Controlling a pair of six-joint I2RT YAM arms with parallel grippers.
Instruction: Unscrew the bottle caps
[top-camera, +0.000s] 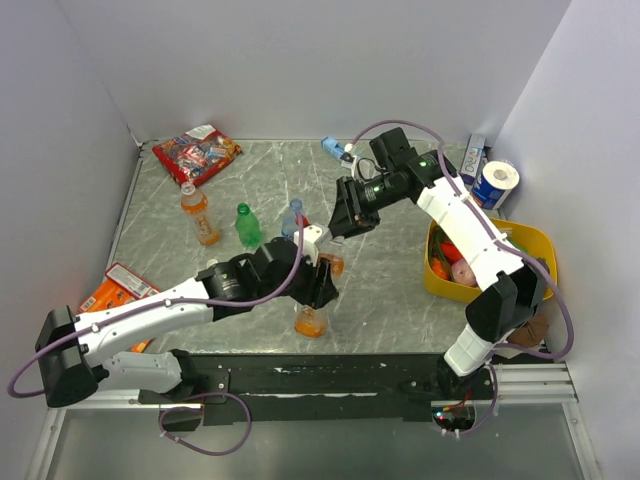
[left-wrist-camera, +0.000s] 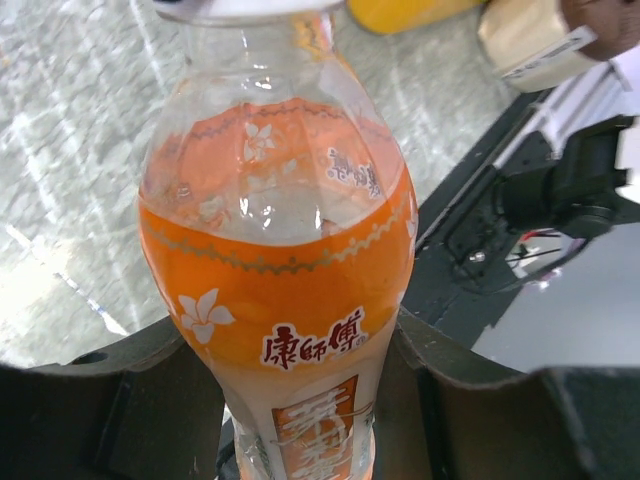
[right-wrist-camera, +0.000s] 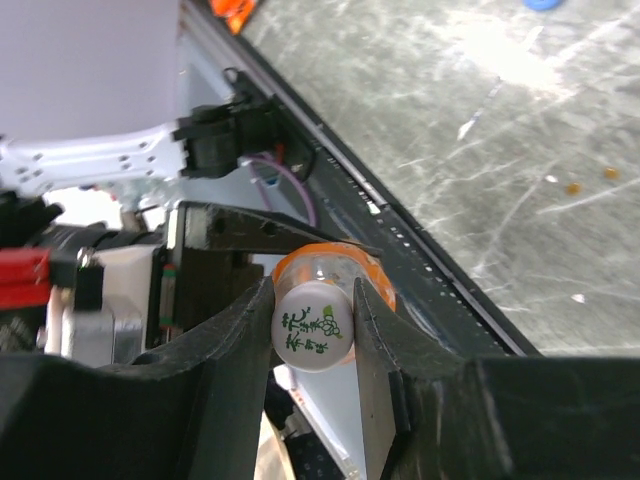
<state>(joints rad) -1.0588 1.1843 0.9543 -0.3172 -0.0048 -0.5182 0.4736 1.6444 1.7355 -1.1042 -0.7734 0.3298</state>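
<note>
An orange bottle (top-camera: 312, 320) is held off the table, tilted, between both arms. My left gripper (top-camera: 322, 288) is shut on its body; in the left wrist view the left gripper (left-wrist-camera: 300, 400) clamps the orange label (left-wrist-camera: 285, 300). My right gripper (top-camera: 324, 238) is shut on its white cap (top-camera: 314, 237); in the right wrist view the right gripper (right-wrist-camera: 313, 322) pinches the cap (right-wrist-camera: 313, 325) from both sides. A second orange bottle (top-camera: 200, 215), a green bottle (top-camera: 247, 225) and a clear blue-labelled bottle (top-camera: 292, 217) stand on the table behind.
A red snack packet (top-camera: 196, 155) lies at the back left, an orange packet (top-camera: 118, 290) at the left edge. A yellow bin (top-camera: 535, 245) with items sits at the right. A tape roll (top-camera: 497, 183) and a small blue object (top-camera: 335, 148) lie at the back.
</note>
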